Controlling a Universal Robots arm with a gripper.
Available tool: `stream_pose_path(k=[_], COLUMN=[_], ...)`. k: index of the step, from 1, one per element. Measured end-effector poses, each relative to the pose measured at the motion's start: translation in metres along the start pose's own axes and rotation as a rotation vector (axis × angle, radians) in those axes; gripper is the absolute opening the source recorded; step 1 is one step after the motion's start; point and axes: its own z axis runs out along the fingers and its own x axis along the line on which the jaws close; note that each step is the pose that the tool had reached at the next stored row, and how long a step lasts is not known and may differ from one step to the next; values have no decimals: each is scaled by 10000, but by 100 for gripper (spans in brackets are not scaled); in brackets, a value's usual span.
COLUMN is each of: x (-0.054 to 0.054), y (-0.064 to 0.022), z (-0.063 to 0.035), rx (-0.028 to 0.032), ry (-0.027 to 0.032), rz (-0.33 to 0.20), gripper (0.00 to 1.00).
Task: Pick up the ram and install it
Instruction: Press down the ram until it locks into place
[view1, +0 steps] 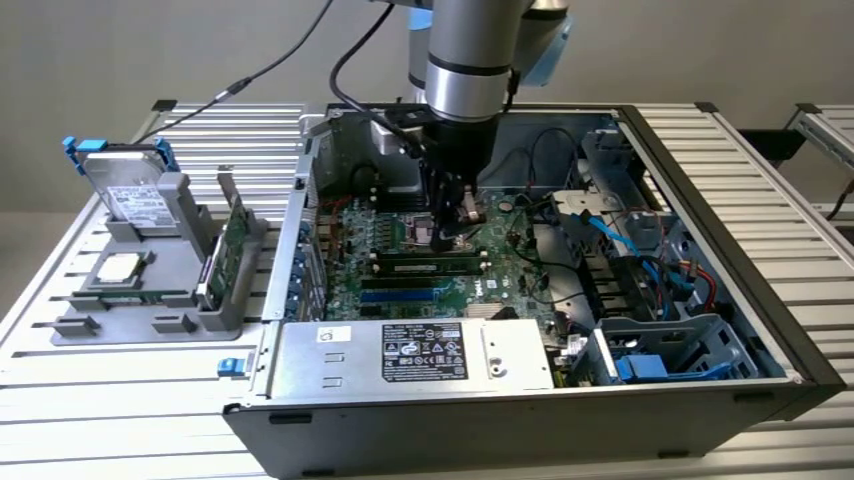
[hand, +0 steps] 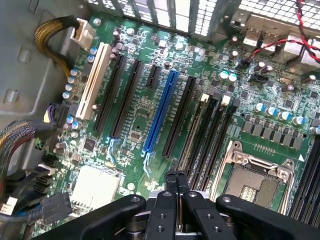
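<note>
- The pincer (hand: 176, 181) is clenched with nothing between its fingers, hanging just above the motherboard (hand: 150, 120) inside the open computer case (view1: 721, 330).
- The wrist view shows a blue slot (hand: 161, 112) and an open processor socket (hand: 255, 172).
- The exterior view shows the ram (view1: 427, 267) seated in a slot below the pincer, and a grey holder (view1: 160, 300) on the counter (view1: 80, 420).

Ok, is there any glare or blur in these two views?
Exterior view: even light, the power supply lid slightly shiny, the case interior shaded. Wrist view: the motherboard sharp, the shut gripper close and soft, and bright light behind the rear grille.
</note>
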Motion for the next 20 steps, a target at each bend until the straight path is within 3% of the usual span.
stream_pose_path(k=[20], x=[-1], y=[-1], z=[14], rx=[-335], ry=[-316], rz=[3284], gripper=[10])
